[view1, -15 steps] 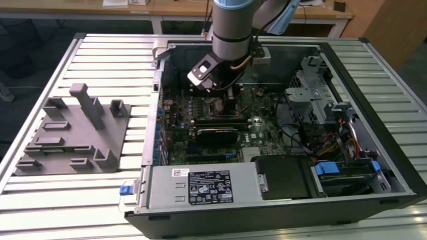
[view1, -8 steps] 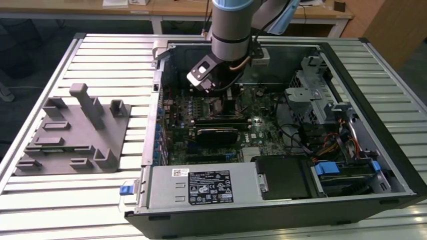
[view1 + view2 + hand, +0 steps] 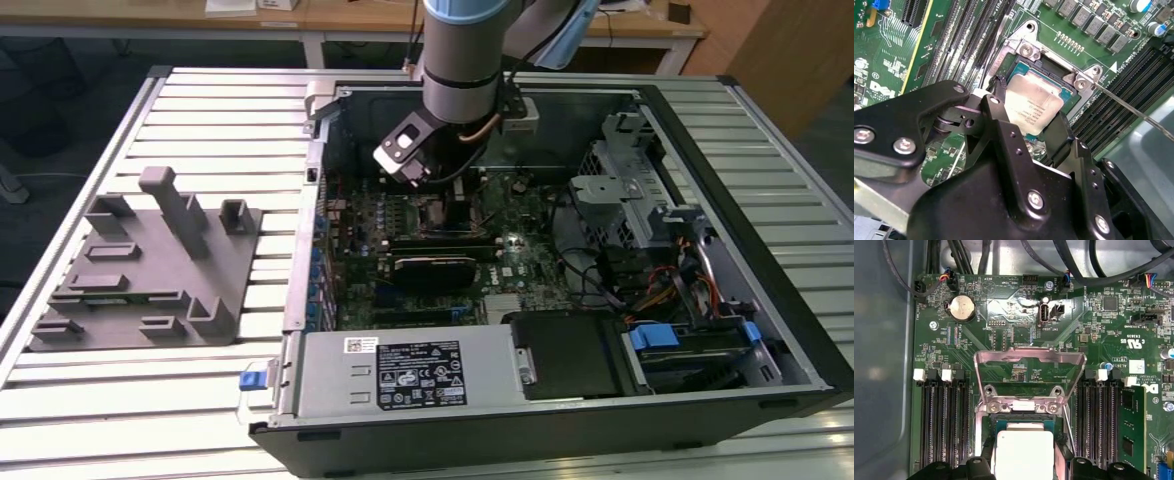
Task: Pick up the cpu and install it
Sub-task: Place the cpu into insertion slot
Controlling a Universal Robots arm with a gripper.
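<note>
The gripper [image 3: 1026,110], clamped on the cpu [image 3: 1035,97] by its edges, holds it over the open motherboard socket [image 3: 1024,49]; seating likely demands square, level alignment.

Matt silvery metal tops the cpu [image 3: 1031,105]; the load plate [image 3: 1029,358] is glossy metal.

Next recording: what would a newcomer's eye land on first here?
The open black computer case on the slatted metal table, with the grey robot arm reaching down into it, stands out. In the second wrist view, the black pincer grips a pale silver-topped square cpu at the motherboard's open metal socket frame.
</note>
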